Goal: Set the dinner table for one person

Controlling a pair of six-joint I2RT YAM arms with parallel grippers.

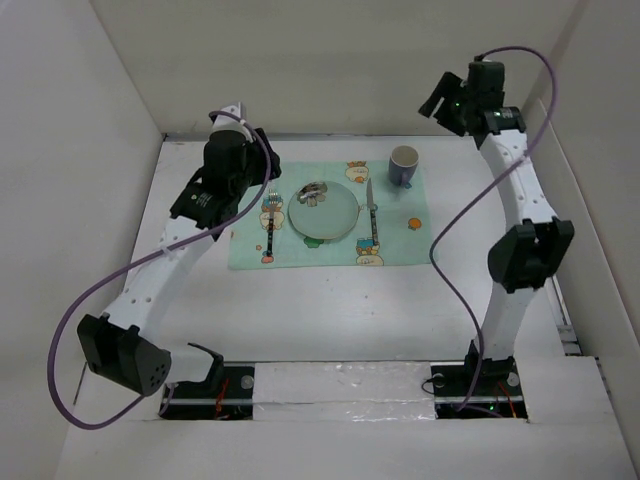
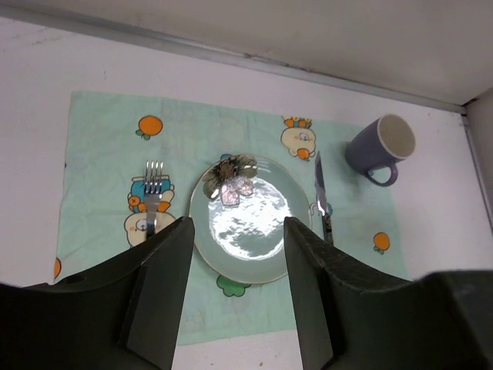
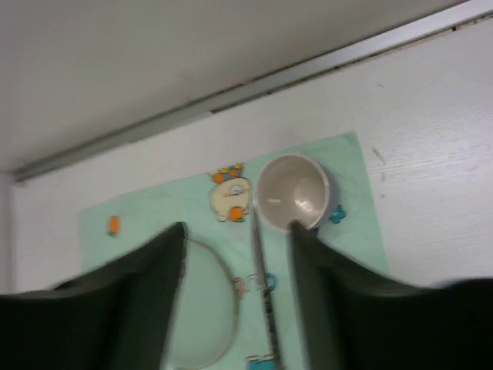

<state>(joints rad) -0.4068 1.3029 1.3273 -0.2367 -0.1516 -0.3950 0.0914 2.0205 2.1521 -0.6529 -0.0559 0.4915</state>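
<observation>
From above, the dinner table [image 1: 330, 315] lay as a broad white matte slab filling the floor of the enclosure, with both arm bases bolted at its near edge; a mint placemat [image 1: 400, 252] sat toward its far side; on the mat were a plate [image 1: 325, 212], a fork [image 1: 270, 215] just left of it, a knife [image 1: 371, 215] just right of it, and a purple mug [image 1: 404, 165] at the far right corner.

Through the left wrist camera, the left gripper [image 2: 236, 227] hung above the plate with its fingers about half open and nothing between them; a small crumpled shiny thing [image 2: 231, 177] rested on the plate's far rim, and I could not tell what it was.

Through the right wrist camera, blurred as it was, the right gripper [image 3: 237, 231] hovered over the mug, likewise parted and empty.

The table looked stiff, heavy and fixed to me, something to set things on and not to lift; its matte face should keep crockery from sliding; any grasp, I judged, belonged on the plate's rim or the mug's handle, both glossy and breakable.
</observation>
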